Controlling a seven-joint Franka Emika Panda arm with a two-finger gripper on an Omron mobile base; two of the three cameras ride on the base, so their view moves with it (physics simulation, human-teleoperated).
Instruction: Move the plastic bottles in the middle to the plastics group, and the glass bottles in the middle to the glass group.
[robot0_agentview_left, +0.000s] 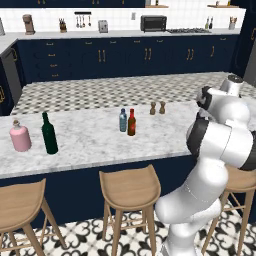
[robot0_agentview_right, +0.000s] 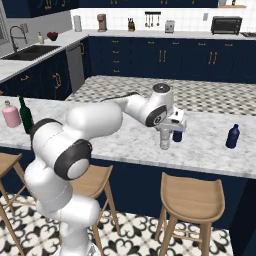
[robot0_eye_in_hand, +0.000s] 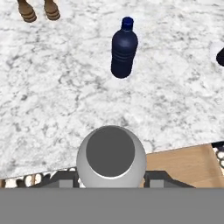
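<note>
My gripper (robot0_agentview_right: 165, 131) is shut on the clear greyish plastic bottle (robot0_agentview_right: 165, 141), held upright near the counter's front edge. In the hand view its grey top (robot0_eye_in_hand: 110, 153) sits between my fingertips. A dark navy bottle (robot0_eye_in_hand: 124, 48) stands just beyond it (robot0_agentview_right: 177, 136). Another navy bottle (robot0_agentview_right: 232, 136) stands farther right. The teal-blue plastic bottle (robot0_agentview_left: 123, 120) and the amber glass bottle with a red top (robot0_agentview_left: 131, 122) stand side by side mid-counter. At the counter's left end are the green bottle (robot0_agentview_left: 48, 133) and the pink bottle (robot0_agentview_left: 20, 138).
Two small wooden shakers (robot0_agentview_left: 153, 108) (robot0_agentview_left: 162, 107) stand behind the middle bottles, and show at the top left of the hand view (robot0_eye_in_hand: 27, 12). Wooden stools (robot0_agentview_left: 129, 187) line the marble counter's front edge (robot0_agentview_left: 100, 162). My arm (robot0_agentview_left: 220, 145) rises at the right.
</note>
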